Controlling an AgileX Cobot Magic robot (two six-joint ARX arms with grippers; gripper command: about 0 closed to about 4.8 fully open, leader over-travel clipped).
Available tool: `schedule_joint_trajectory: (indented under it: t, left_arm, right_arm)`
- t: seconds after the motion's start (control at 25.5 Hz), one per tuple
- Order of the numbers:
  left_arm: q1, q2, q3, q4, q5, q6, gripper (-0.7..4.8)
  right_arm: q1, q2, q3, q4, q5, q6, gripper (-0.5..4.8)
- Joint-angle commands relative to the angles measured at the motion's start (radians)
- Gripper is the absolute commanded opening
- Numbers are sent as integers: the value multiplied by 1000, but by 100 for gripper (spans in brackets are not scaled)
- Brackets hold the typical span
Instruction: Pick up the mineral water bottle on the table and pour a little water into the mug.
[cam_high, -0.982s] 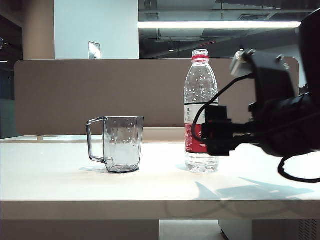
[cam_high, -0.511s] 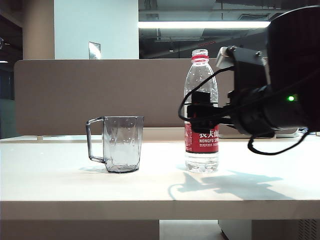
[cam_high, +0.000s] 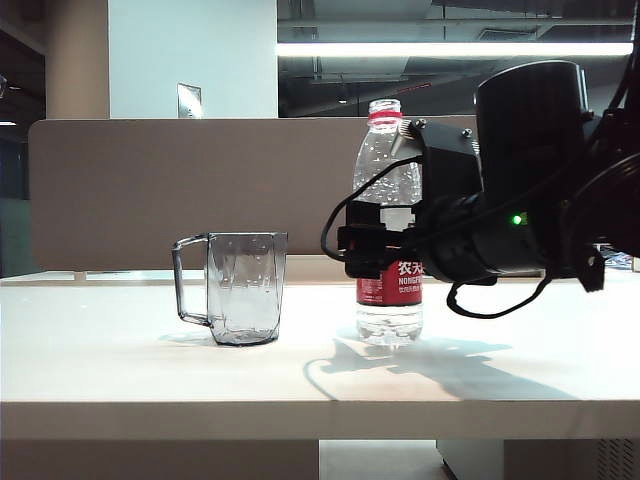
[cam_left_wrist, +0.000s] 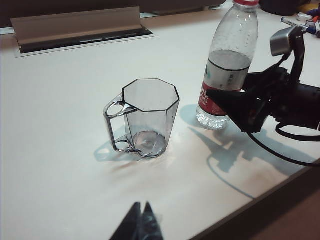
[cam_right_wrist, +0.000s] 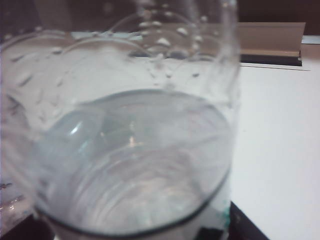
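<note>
a: bottle (cam_high: 389, 215) is standing upright on the worktop (cam_high: 150, 370), cap off, red ring round the neck, red label low down. water (cam_left_wrist: 228, 61) sits a bit above the label, droplets on the inside higher up.

b: and the mug (cam_high: 234, 288)?

a: well to the left of the bottle in the outside cam, upright, handle pointing away from the bottle. looks empty.

b: right pincer (cam_high: 372, 250) got it?

a: it's right at the bottle, level, around label height, coming in from the right side. jaws look spread as wide as they go, one on each side of the bottle. can't see them pressing on it. the bottle's base is on the worktop. right wrist cam is basically all bottle, clear wall and waterline up close.

b: left pincer (cam_left_wrist: 141, 226)?

a: hanging back over the near edge of the worktop, well short of the mug. its tips look pressed together, nothing in them.
</note>
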Motion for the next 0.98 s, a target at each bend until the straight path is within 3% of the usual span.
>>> schedule_joint_trajectory:
  t: [0.04,0.67,0.86,0.98]
  left_arm:
    - [0,0,4,4,0,1,-5]
    - [0,0,4,4,0,1,-5]
    - [0,0,4,4,0,1,-5]
    - [0,0,4,4,0,1,-5]
  right_arm:
    - [0,11,18,13,-6,1,440]
    - [-24,79,100,-32,-7,-2,426]
    - [-24,79,103,-36,-7,-2,336]
    - [-24,79,103,-36,-7,-3,332]
